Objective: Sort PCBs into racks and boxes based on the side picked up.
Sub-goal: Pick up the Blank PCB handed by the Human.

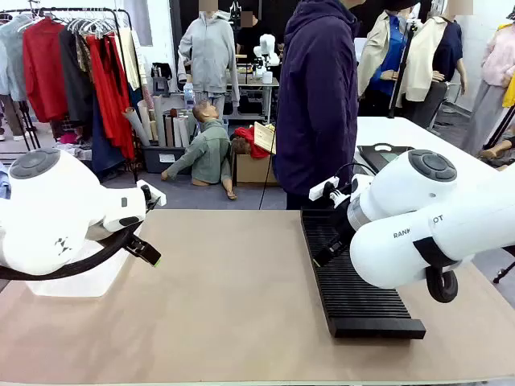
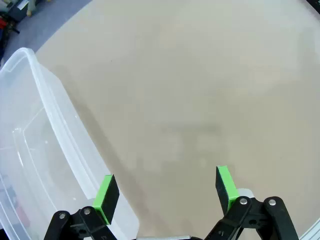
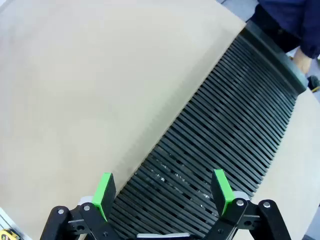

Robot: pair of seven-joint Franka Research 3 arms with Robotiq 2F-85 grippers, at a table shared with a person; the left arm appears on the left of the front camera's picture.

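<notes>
The left gripper hangs spread beside the clear tub; the right gripper, spread too, hovers over the black rack.

Tan table, person in a navy hoodie behind it, hanging clothes far left.
</notes>
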